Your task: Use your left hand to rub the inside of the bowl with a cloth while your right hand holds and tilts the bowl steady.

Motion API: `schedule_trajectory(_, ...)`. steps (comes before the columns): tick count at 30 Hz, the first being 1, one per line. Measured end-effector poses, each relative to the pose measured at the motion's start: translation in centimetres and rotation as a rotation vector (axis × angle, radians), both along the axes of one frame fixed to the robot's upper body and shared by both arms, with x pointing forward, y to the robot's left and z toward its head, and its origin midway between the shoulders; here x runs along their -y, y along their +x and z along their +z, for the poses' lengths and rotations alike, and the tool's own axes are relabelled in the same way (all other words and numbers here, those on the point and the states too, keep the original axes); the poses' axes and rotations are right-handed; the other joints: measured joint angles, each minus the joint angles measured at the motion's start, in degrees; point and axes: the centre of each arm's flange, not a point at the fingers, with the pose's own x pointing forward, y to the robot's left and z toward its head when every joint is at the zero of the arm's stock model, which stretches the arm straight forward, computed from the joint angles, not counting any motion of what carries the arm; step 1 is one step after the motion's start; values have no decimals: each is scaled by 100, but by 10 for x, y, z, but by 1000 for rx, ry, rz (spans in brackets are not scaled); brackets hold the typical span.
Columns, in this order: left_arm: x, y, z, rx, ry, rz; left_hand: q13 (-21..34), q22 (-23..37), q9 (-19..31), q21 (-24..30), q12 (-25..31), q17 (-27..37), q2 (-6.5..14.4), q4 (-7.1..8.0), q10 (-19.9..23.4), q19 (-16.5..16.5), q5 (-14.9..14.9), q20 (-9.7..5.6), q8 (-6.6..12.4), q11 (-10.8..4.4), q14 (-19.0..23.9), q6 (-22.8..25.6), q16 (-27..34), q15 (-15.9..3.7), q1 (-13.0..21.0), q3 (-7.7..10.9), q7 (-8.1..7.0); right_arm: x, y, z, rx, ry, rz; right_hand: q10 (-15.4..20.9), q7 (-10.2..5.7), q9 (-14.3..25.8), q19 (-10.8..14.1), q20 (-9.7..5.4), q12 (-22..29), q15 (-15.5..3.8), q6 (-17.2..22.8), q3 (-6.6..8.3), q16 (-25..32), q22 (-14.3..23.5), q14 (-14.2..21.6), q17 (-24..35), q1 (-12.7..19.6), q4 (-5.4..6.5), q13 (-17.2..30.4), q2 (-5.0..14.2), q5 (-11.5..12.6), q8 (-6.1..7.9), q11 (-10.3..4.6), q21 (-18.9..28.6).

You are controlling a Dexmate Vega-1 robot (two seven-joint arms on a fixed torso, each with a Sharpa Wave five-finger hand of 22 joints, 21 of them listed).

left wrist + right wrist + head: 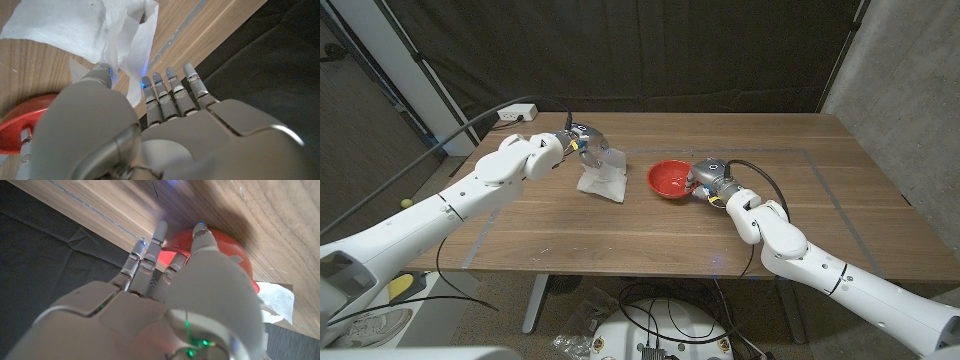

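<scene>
My left hand (582, 141) is opening at the white cloth (603, 176), letting it go; my right hand (708, 180) grips the red bowl (668, 179) at its rim.

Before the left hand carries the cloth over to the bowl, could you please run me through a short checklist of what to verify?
1. Cloth held: the left hand is opening at the white cloth, its lower edge on the table: not ok.
2. Bowl held: the right hand is at the red bowl; firmness of grip: cannot tell.
3. Bowl tilted toward the cloth: cannot tell.
4. Cloth inside the bowl: not ok; it is beside the bowl, apart from it.
5. Path between cloth and bowl: bare table, ok.
</scene>
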Motion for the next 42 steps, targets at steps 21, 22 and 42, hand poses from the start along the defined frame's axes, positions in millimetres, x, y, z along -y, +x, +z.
schedule_trajectory(21,-15,-12,17,-128,-142,-153,-117,17,26,-909,6,-367,-153,73,-1856,-856,236,267,-374,257,-1753,-2118,0,455,-1076,-889,60,9,-11,8,-105,28,-50,-3186,219,30,-908,296,-116,348,-2651,-1451,-235,-2,-2318,-577,-2042,1082,-864,-884,242,-12,499,-815)
schedule_trajectory(22,-18,-12,19,-132,-148,-155,-117,17,26,-931,6,-383,-176,70,-1896,-877,235,289,-374,297,-1791,-2172,0,478,-1099,-922,67,9,-11,8,-107,30,-49,-3252,234,30,-929,316,-117,360,-2718,-1490,-236,7,-2362,-588,-2113,1121,-879,-879,242,-12,504,-826)
schedule_trajectory(42,-47,-22,32,-306,-331,-337,-143,43,26,-1248,6,-492,26,-10,-2632,-1172,332,358,-390,565,-2403,-3088,1,741,-1170,-1216,321,13,-18,14,-162,141,43,-5008,734,52,-1577,699,-109,861,-4462,-2126,-212,15,-4083,-919,-3488,1381,-1272,-825,154,20,1302,-1582)
